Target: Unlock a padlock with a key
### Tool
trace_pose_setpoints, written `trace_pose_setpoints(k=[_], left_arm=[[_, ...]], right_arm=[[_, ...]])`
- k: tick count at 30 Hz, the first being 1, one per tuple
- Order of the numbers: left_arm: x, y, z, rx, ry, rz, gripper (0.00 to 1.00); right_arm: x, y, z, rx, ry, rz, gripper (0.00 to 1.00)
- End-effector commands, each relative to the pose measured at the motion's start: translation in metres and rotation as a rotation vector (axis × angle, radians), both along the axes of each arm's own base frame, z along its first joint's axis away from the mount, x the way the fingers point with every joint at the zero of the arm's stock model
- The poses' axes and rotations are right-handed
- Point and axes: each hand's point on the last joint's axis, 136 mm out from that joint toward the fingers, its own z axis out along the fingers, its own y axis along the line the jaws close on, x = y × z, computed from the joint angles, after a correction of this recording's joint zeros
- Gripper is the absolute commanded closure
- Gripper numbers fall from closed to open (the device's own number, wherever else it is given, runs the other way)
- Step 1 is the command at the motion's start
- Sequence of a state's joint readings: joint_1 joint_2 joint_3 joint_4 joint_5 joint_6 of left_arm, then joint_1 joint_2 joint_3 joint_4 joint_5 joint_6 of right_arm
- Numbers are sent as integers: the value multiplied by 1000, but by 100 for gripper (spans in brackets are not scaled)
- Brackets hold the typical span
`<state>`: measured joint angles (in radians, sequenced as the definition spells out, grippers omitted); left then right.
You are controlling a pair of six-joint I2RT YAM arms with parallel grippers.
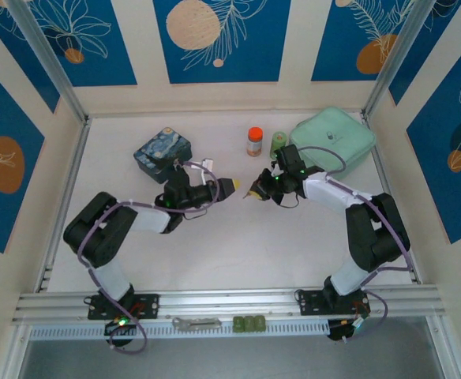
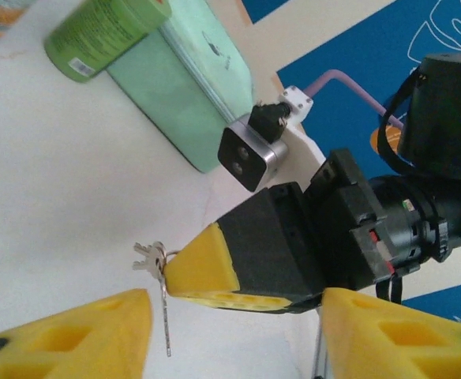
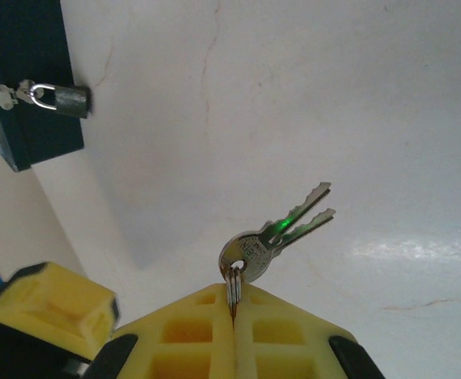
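The padlock (image 3: pixel 71 100), small and dark with a silvery shackle, hangs on the side of the blue painted box (image 3: pixel 25 71) at the upper left of the right wrist view. My right gripper (image 3: pixel 232 304) is shut on the ring of the key bunch; two silvery keys (image 3: pixel 294 223) stick out above its yellow pads. In the left wrist view the right gripper (image 2: pixel 203 264) comes in from the right with the keys (image 2: pixel 153 257) at its tip and one key hanging down. My left gripper (image 2: pixel 234 339) is open and faces it, nothing between its fingers (image 2: pixel 65 335). From above, both grippers (image 1: pixel 227 188) (image 1: pixel 254 189) meet mid-table.
The blue box (image 1: pixel 163 150) stands back left of the grippers. An orange-capped bottle (image 1: pixel 254 142), a green can (image 1: pixel 278 144) and a mint-green case (image 1: pixel 333 138) stand at the back right. A grey flat tool (image 1: pixel 196 322) lies on the front rail.
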<state>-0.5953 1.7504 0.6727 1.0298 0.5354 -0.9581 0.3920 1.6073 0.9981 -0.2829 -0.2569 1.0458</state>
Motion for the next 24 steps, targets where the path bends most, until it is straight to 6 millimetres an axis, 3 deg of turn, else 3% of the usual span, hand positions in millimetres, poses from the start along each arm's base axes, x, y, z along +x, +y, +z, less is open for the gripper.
trace_pose_setpoints(k=[1,14,20,24], left_arm=[[-1,-12,5,-29,-52,-48,44],[-10,-33,-16,40,-46,-99,46],[-11,-38,-16,31,-50,-116,57],[-11,-38,-18,34,-47,-113,72]], right_arm=[[-2,6,19,97,-1,-11,100],[2,3,30,132,-21,-46,100],[2,0,31,126,-27,-54,100],[1,-1,31,122,-29,-56,100]])
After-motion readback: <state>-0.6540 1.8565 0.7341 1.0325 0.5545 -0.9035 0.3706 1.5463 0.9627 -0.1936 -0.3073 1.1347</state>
